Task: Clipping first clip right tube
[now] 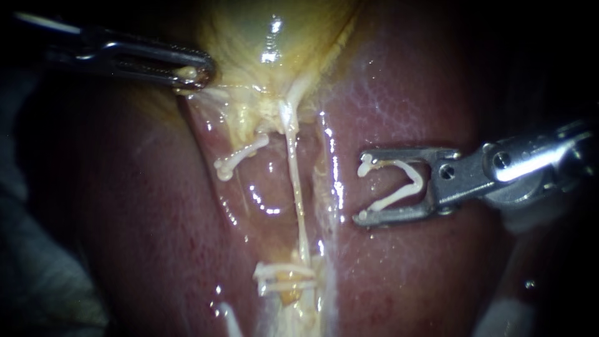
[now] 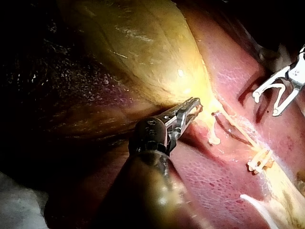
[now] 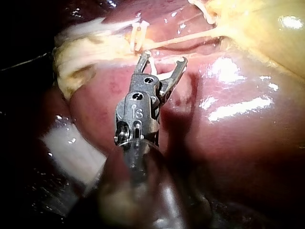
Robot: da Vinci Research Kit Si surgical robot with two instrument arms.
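Close view of a pig's liver (image 1: 405,93), with the yellow gallbladder (image 1: 249,31) above it. The left tool (image 1: 194,73) is clamped on the gallbladder's lower edge. The right tool (image 1: 362,187) holds an open white clip (image 1: 399,194) between its wide-spread jaws. It hovers over the liver, apart from the thin pale tube (image 1: 298,187) running down the middle, which looks to be the right tube. Other white clips (image 1: 281,278) seem to cross it lower down. The step appears to be the approach. Next, the clip's arms must straddle the tube before closing.
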